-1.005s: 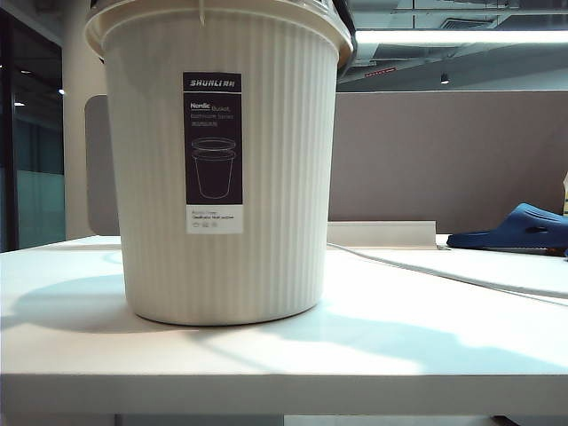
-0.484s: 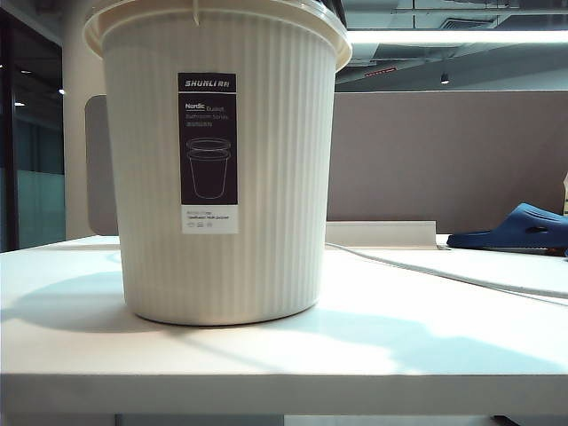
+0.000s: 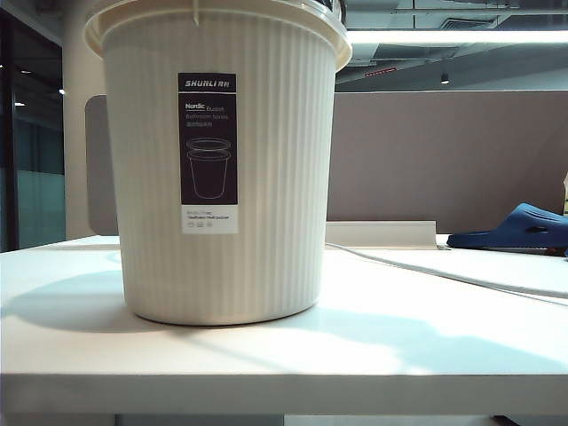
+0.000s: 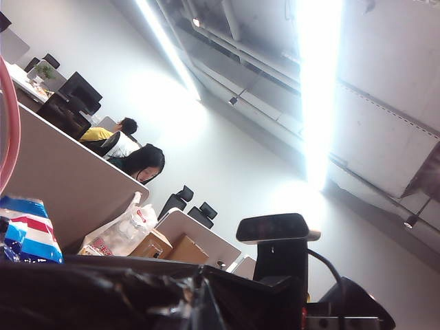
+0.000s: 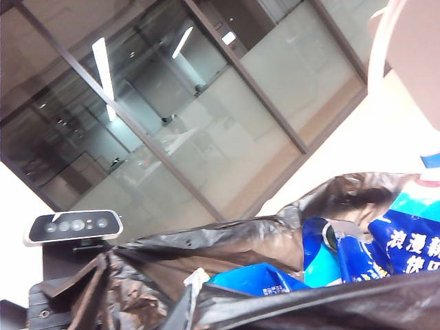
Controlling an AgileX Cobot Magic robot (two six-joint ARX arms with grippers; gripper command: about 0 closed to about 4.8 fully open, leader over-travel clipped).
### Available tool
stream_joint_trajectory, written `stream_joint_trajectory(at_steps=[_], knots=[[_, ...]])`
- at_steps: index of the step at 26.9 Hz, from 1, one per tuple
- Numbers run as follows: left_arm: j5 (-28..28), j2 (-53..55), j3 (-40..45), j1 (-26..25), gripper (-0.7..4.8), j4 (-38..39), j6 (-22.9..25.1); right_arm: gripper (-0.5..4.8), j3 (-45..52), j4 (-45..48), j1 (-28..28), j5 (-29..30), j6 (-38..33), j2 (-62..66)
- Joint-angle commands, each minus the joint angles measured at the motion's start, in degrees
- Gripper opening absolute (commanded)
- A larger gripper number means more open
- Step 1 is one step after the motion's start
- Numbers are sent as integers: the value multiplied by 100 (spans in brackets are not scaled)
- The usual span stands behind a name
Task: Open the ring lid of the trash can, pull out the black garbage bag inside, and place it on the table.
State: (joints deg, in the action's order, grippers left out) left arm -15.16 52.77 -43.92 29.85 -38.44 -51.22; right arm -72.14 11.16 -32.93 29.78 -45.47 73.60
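The cream ribbed trash can (image 3: 222,177) stands upright on the white table (image 3: 355,355), and its mouth is cut off by the top of the exterior view. Neither gripper shows there. In the left wrist view the crinkled black garbage bag (image 4: 103,295) bunches to a pinch where my left gripper (image 4: 199,302) is shut on it, fingers hidden by the plastic. The pink ring lid (image 4: 7,130) curves past the side. In the right wrist view the garbage bag (image 5: 227,240) stretches taut from my right gripper (image 5: 189,302), shut on its edge. Blue packets (image 5: 344,258) lie inside.
A blue slipper (image 3: 519,228) lies at the table's far right, and a thin white cable (image 3: 426,269) runs from behind the can toward it. A brown partition (image 3: 444,155) stands behind the table. A red, white and blue packet (image 4: 27,234) sits in the bag.
The trash can has shifted slightly to the left since a second ago, and a dark edge beside its rim at the upper right has shrunk. No change shows over the last half second.
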Motion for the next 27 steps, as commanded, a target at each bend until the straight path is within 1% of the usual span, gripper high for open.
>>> stream_joint_trajectory(at_steps=[1,8,12,17,24,27], knots=[[-7,-20,-39,2,-6,-238,22,-2,-116,131,-2,44,31,-24],[0,-20,-52,2,-6,-472,-24,-2,-669,55,-2,129,52,37],[-13,-17,-326,2,-6,-367,-17,-2,-951,-118,-2,289,52,188],[-50,68,-791,2,-6,-140,24,-2,-1294,-203,-2,341,52,304],[-9,177,-986,2,-6,-151,20,-2,-1860,-267,0,385,66,404],[-33,234,-1154,2,-6,-140,22,-2,-2129,-527,0,382,197,483]])
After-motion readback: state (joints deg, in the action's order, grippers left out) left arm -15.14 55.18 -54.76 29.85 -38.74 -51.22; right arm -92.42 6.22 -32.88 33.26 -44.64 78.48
